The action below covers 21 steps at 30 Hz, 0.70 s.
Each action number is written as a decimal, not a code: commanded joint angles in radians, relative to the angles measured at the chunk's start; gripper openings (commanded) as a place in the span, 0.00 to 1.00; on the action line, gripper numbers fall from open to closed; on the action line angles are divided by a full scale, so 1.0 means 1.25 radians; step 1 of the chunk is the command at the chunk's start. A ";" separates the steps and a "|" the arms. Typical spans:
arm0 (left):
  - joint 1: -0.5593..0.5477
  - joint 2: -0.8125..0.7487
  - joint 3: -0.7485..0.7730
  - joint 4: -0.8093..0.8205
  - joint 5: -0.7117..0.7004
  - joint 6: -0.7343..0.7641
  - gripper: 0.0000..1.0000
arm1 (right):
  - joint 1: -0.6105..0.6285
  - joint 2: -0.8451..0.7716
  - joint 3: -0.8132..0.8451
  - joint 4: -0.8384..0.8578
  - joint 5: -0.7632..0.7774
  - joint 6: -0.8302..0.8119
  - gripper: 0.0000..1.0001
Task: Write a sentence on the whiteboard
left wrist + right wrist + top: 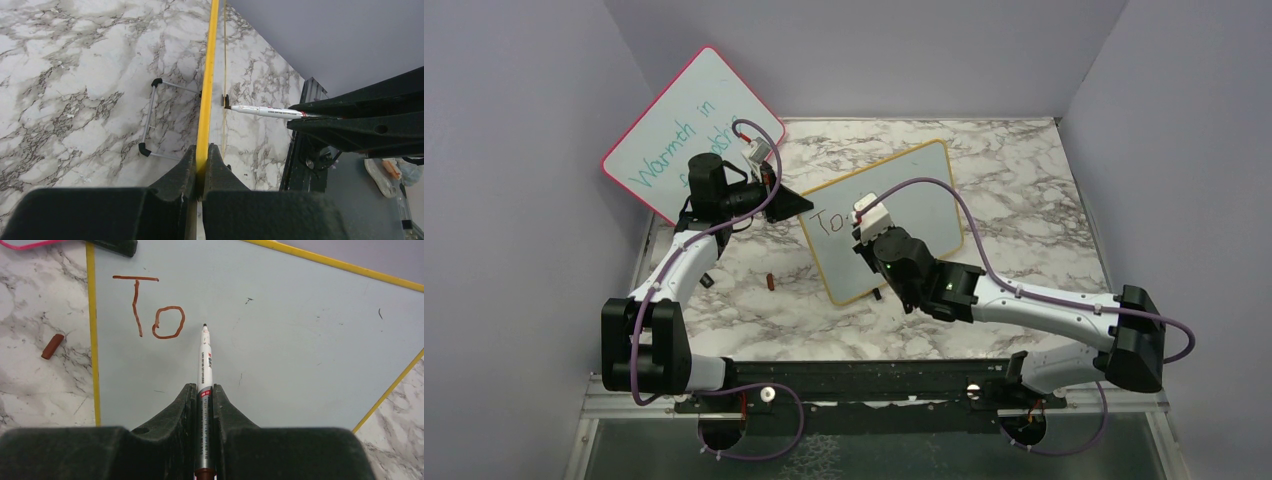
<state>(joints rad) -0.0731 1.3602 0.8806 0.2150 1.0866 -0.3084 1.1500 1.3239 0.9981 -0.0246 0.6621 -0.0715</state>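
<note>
The right jaws are shut tight on a thin white and silver marker pen; its dark tip points at the board just right of the "o", and it may be touching, but that is hard to tell; the red-brown letters say only "To", near one corner of the small white board with the yellow frame; the left jaws pinch that board's yellow edge; the board stands propped up in the middle of the grey and white marble worktop; a small red-brown pen cap lies on the worktop just beside the board; a bigger pink-framed board with teal writing stands at the back left.
</note>
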 commanded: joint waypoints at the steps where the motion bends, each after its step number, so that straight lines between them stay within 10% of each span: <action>1: -0.004 0.022 -0.002 -0.041 -0.003 0.060 0.00 | -0.006 0.012 -0.006 0.012 0.017 -0.005 0.00; 21: -0.004 0.023 -0.001 -0.041 0.000 0.060 0.00 | -0.015 0.037 -0.003 0.054 0.039 0.000 0.01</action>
<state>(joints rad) -0.0731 1.3617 0.8818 0.2142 1.0882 -0.3069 1.1385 1.3560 0.9981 -0.0048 0.6785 -0.0715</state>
